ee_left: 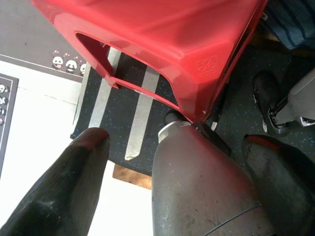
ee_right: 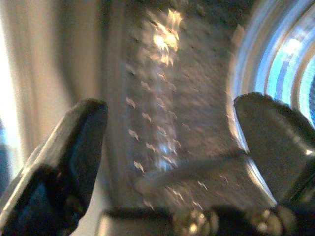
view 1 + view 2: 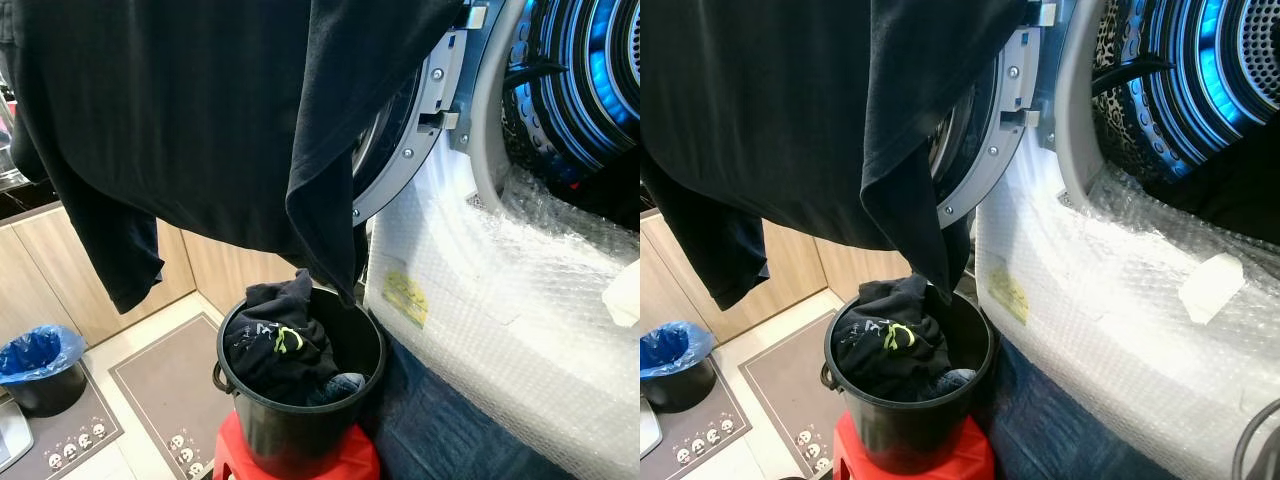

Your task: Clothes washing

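Note:
A big black garment [image 3: 200, 110] hangs across the top of the eye views, and its upper edge is cut off by the frame. One tip dips toward a black bucket [image 3: 300, 430] that holds more dark clothes [image 3: 280, 345] with a green mark. The bucket stands on a red stool [image 1: 167, 44]. To the right is the washing machine, its door [image 3: 410, 130] swung open and its blue-lit drum [image 3: 590, 80] showing. My left gripper [image 1: 177, 140] is open, low beside the stool's leg. My right gripper [image 2: 174, 103] is open by the drum's rim and holds nothing.
Bubble wrap [image 3: 500, 290] covers the washer's front below the opening. A black cloth [image 3: 1120, 60] lies inside the drum. A small bin with a blue bag [image 3: 40, 365] stands on the floor at the left, beside a grey panda mat [image 3: 170, 390] and wooden cabinets [image 3: 60, 260].

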Controlling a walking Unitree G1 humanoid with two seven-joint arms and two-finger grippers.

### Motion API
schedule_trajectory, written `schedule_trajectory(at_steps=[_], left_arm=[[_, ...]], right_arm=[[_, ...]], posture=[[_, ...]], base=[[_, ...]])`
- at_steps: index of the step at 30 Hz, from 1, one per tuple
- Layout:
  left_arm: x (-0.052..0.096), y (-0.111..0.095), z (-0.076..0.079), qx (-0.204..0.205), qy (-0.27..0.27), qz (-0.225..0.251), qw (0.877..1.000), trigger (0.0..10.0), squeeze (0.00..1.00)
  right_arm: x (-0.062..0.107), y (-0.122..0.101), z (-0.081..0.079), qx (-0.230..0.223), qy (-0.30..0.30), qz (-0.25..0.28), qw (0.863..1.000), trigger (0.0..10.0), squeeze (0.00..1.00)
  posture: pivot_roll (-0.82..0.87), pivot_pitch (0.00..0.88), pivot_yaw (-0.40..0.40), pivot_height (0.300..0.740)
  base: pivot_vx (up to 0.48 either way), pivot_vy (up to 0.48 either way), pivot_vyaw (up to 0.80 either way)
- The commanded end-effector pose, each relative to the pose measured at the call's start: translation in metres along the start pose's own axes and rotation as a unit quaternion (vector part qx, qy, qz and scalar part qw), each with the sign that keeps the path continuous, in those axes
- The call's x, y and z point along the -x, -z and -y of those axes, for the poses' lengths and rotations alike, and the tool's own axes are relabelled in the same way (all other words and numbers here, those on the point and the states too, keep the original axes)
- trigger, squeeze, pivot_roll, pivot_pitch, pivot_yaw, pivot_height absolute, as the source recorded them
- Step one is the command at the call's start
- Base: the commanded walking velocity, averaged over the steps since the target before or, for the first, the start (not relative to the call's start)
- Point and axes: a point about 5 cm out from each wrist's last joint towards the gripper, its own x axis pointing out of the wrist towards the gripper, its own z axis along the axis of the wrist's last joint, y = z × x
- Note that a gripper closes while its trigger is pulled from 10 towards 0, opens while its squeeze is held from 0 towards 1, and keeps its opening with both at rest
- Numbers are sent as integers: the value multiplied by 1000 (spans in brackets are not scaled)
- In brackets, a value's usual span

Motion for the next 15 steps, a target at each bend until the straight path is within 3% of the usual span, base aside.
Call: schedule_trajectory(at_steps=[1,6,7,11,15], left_arm=[[3,20,6,-11,14,-41,999,10000,0],[3,20,5,-11,14,-41,999,10000,0],[3,20,5,-11,14,-41,999,10000,0],[3,19,5,-11,15,-41,999,10000,0],[3,19,5,-8,16,-41,999,10000,0]], right_arm=[[5,-9,-17,-30,-55,23,998,10000,0],[19,-5,-46,-58,-152,10,987,10000,0],[25,-1,-59,-66,-192,-7,979,10000,0],[38,13,-82,-79,-247,-53,964,10000,0],[57,39,-106,-118,-299,-123,939,10000,0]], posture=[[-124,0,-6,740],[-126,0,-6,740],[-126,0,-6,740],[-128,0,-7,740],[-132,0,-9,740]], base=[[0,0,0],[0,0,0],[0,0,0],[0,0,0],[0,0,0]])
